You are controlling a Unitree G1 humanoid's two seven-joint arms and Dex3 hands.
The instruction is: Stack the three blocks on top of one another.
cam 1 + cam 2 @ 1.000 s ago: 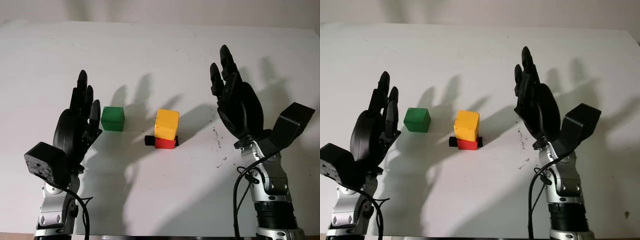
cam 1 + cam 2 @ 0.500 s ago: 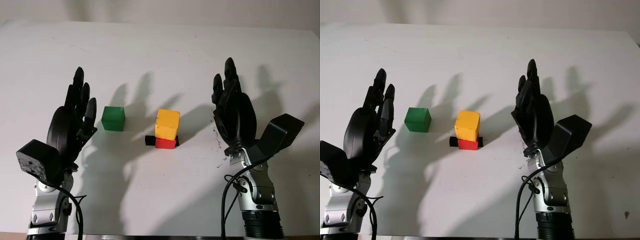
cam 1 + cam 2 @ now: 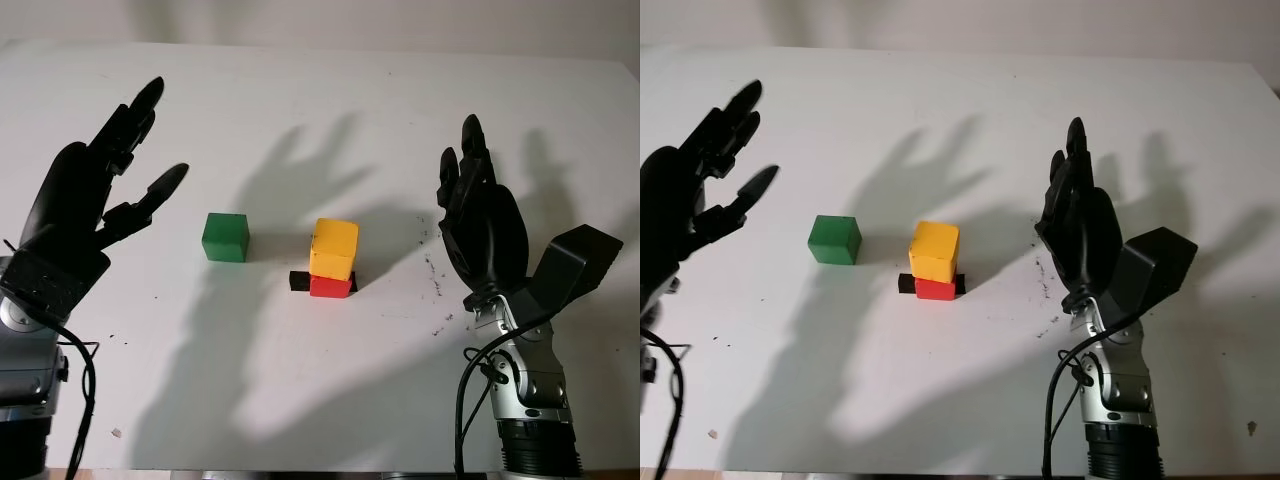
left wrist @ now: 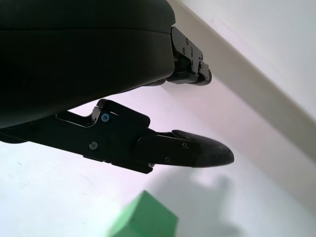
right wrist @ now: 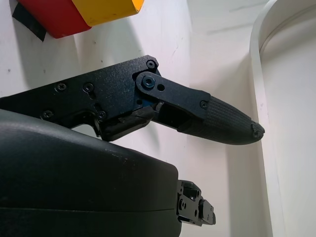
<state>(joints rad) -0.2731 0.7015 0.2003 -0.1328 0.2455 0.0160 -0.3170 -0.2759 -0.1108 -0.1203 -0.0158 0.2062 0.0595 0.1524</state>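
At centre worktop [image 3: 330, 400], yellow block [image 3: 334, 248] sits on red block [image 3: 330, 287]; green block [image 3: 226, 237] lies left. Left hand [image 3: 85, 200] and right hand [image 3: 482, 230] hover open, holding nothing.

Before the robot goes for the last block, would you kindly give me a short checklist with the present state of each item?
1. Yellow block sits on red block: ok.
2. Green block stands alone on the table, apart from the stack: ok.
3. Left hand open, raised beside the green block: ok.
4. Right hand open, away from the stack: ok.
5. Yellow block square on the red one: cannot tell.
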